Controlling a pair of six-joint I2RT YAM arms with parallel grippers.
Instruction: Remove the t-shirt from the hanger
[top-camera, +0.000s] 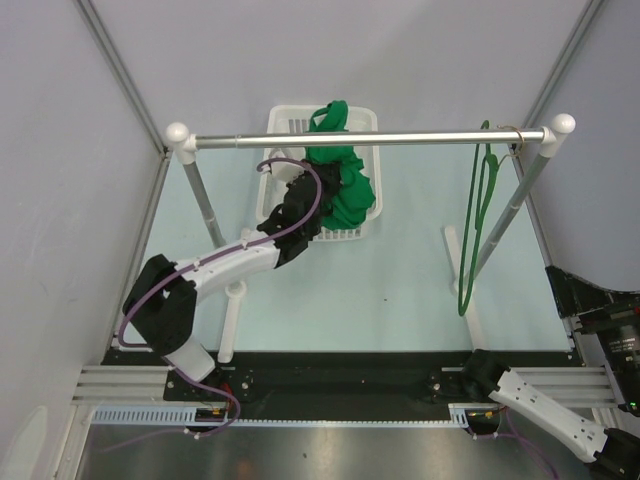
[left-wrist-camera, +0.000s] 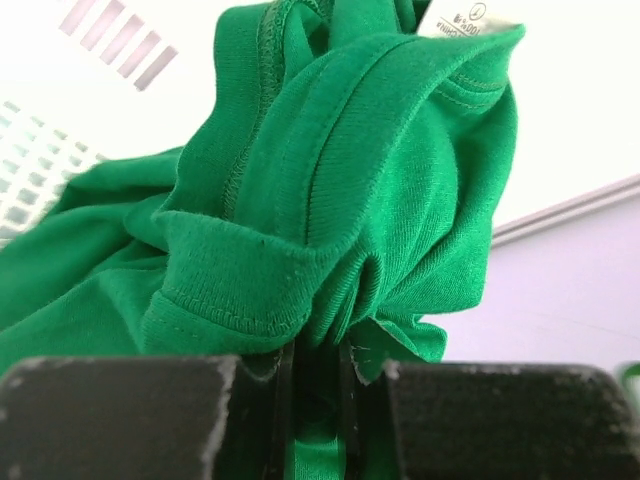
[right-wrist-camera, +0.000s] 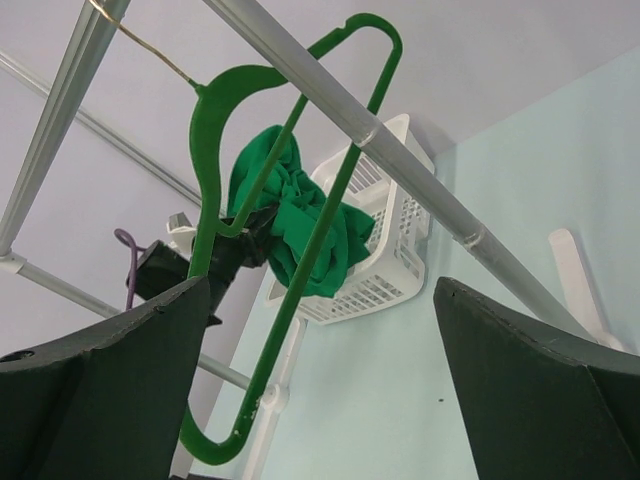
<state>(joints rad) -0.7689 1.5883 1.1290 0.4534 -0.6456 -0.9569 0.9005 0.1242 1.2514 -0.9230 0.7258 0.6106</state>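
T-shirt (top-camera: 345, 180) is off the hanger (right-wrist-camera: 215, 95), bunched in a crumpled green wad at the white basket (top-camera: 285, 115); whether it rests inside cannot be told. The left gripper (left-wrist-camera: 313, 400) is clenched on a fold of the cloth, which is pinched between its black fingers. A white tag (left-wrist-camera: 470, 15) shows at the collar seam with small print, of which "100%" can be read and the rest is cut off. The hanger dangles bare from the right end of the rail (top-camera: 370, 140). The right gripper (right-wrist-camera: 320, 380) is spread wide and holds nothing.
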